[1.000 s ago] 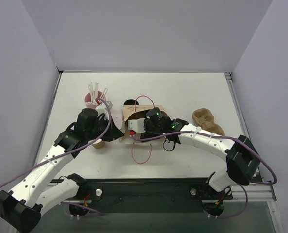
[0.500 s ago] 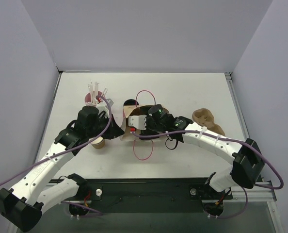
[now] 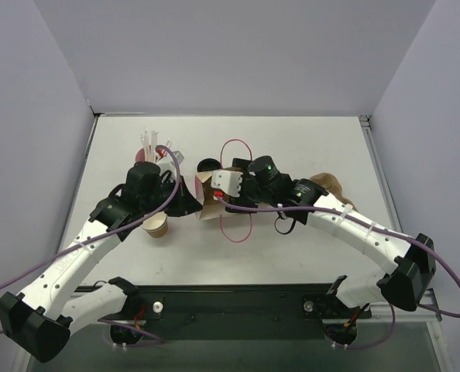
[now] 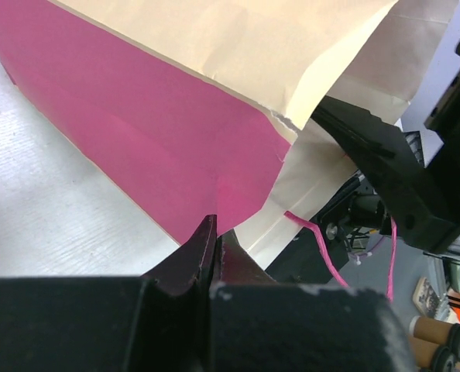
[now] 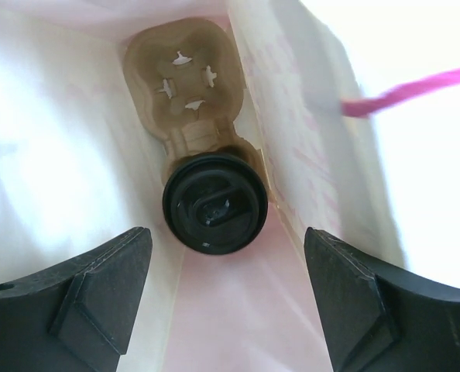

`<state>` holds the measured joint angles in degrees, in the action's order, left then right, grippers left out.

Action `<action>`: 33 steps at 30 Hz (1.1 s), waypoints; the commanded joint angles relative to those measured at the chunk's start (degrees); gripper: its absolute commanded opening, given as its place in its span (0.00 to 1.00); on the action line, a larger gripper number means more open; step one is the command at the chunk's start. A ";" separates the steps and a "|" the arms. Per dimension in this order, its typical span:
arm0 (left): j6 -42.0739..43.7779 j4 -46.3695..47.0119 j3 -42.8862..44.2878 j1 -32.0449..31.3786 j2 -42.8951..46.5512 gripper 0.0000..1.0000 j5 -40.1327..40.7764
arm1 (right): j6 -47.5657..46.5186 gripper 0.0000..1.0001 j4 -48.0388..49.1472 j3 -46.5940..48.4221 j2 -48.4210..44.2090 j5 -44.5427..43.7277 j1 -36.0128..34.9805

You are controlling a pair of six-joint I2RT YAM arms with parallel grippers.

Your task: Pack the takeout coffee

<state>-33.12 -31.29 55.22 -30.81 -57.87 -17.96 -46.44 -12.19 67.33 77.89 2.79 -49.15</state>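
The left hand (image 4: 214, 230) is pressed together. It pinches the pink edge of the paper bag (image 4: 137, 132). The right hand (image 5: 222, 291) hangs over the open top of the bag. Its fingers (image 5: 67, 298) are spread wide and hold nothing. Down inside the bag sits the takeout coffee (image 5: 214, 203), black lid up, in one hole of a brown cup tray (image 5: 185, 74). On the table (image 3: 292, 147) a pink cup of straws (image 3: 148, 153) and an open brown cup (image 3: 157, 228) stand by the left arm. A second tray (image 3: 332, 190) lies by the right arm.
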 commanded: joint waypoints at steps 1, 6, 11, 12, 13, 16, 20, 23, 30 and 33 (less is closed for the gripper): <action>-3.17 1.32 3.66 -0.22 -0.67 0.00 -2.43 | 2.84 0.80 -4.77 3.33 -4.23 3.27 0.54; -6.16 0.79 4.54 -0.22 -1.46 0.00 -3.31 | 7.14 0.80 -6.36 7.01 -6.95 4.86 0.80; -10.28 -0.61 5.68 -0.13 -2.07 0.00 -2.97 | 11.97 0.80 -6.36 9.66 -8.71 5.56 1.07; -10.90 -0.70 5.69 -0.13 -2.25 0.00 -3.22 | 12.42 0.81 -6.27 10.01 -9.33 5.91 1.16; -12.30 -0.36 5.69 -0.13 -2.34 0.00 -3.84 | 13.03 0.80 -6.10 10.36 -9.77 6.09 1.42; -15.81 -0.44 5.42 -0.13 -2.51 0.00 -4.45 | 14.18 0.81 -5.40 10.54 -10.91 6.35 1.95; -18.73 -0.09 4.28 -0.13 -1.99 0.00 -4.37 | 16.02 0.81 -4.17 9.84 -12.41 6.27 3.61; -19.78 -2.28 4.63 -0.04 -1.90 0.00 -2.97 | 17.25 0.81 -2.93 9.05 -13.46 5.65 4.41; -20.14 -5.27 5.77 0.40 -1.54 0.17 0.99 | 20.24 0.80 -1.18 8.26 -14.25 4.25 6.25; -19.79 -4.92 7.26 0.57 -2.51 0.17 2.13 | 21.12 0.80 -0.65 8.08 -14.34 3.28 6.43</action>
<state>-52.38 -35.62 58.41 -30.63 -60.14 -18.57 -27.83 -16.43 75.90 64.97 7.44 -43.13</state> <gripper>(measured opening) 0.174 0.806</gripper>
